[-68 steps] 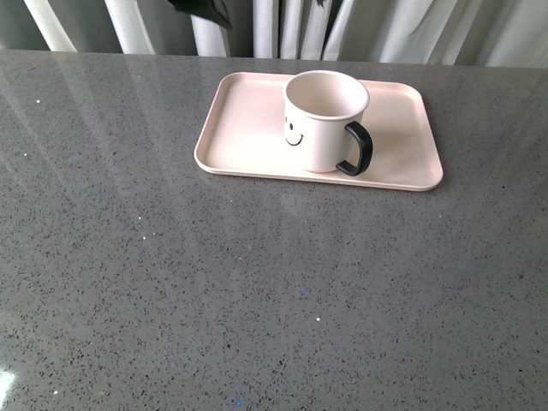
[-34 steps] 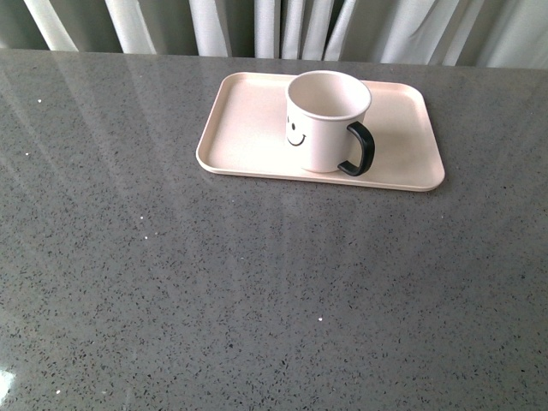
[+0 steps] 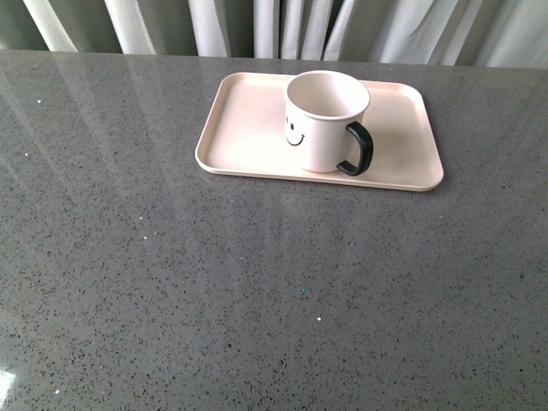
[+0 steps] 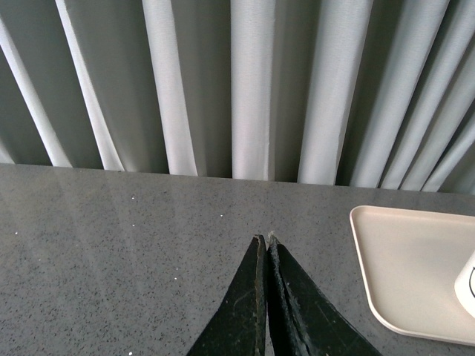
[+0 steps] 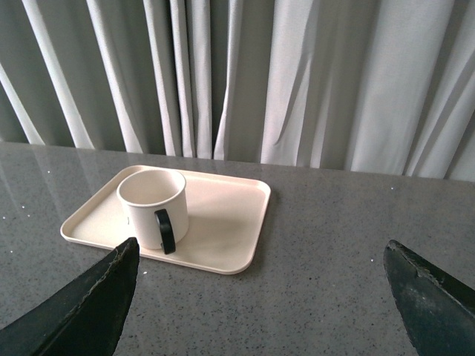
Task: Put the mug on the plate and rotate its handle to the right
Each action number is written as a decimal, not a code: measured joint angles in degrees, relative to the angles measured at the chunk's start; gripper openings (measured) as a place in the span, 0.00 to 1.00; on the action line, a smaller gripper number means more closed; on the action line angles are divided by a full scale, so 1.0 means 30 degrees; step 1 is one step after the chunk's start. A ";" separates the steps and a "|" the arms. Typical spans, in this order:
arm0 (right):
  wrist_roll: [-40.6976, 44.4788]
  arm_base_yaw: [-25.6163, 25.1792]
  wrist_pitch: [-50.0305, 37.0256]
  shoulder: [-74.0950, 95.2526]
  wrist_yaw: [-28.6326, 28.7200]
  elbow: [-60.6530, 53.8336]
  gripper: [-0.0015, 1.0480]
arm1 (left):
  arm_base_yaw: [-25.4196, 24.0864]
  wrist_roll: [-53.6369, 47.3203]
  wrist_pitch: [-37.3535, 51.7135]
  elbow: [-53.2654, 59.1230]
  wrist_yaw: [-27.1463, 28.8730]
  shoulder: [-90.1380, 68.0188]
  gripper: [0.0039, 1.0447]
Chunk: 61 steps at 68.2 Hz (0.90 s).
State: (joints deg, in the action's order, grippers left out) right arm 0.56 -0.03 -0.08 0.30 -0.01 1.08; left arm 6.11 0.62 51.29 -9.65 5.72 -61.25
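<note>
The cream-white mug [image 3: 321,120] with a black smiley face stands upright on the pale pink plate [image 3: 244,128] at the far middle of the table. Its black handle [image 3: 358,150] points to the front right. Neither arm shows in the front view. The mug [image 5: 152,206], its handle [image 5: 164,231] and the plate [image 5: 230,222] also show in the right wrist view. My right gripper [image 5: 261,252] is open and empty, well back from the plate. My left gripper [image 4: 263,239] is shut and empty over bare table, with the plate's corner [image 4: 401,267] off to one side.
The grey speckled table [image 3: 257,291] spreads wide in front of the plate. White curtains [image 3: 282,26] hang right behind its far edge.
A dark shape at the top of the front view has gone out of sight. The mug and plate stay where they were.
</note>
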 joint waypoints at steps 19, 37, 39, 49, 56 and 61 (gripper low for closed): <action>0.0000 0.0000 0.0000 0.0000 -0.0007 0.0000 0.91 | -0.1945 -0.0015 -0.0765 0.2120 -0.1770 0.3060 0.01; 0.0000 0.0000 0.0000 0.0000 -0.0007 0.0000 0.91 | -0.1982 -0.0022 -0.4408 0.2943 -0.1902 0.7293 0.01; 0.0000 0.0000 0.0000 0.0000 0.0000 0.0000 0.91 | -0.1982 -0.0022 -0.4779 0.2951 -0.1909 0.7672 0.01; 0.0000 0.0000 0.0000 0.0000 0.0000 0.0000 0.91 | -0.1982 -0.0022 -0.6543 0.2958 -0.1909 0.9661 0.01; 0.0000 0.0000 0.0000 0.0000 0.0000 0.0000 0.91 | -0.1982 -0.0022 -0.8043 0.2958 -0.1909 1.1271 0.01; 0.0000 0.0000 0.0000 0.0000 0.0000 0.0000 0.91 | -0.1982 -0.0022 -0.8918 0.2958 -0.1909 1.2189 0.01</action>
State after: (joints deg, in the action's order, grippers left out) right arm 0.56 -0.03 -0.08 0.30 -0.01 1.08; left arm 0.16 0.56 24.53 -0.78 -0.01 -24.69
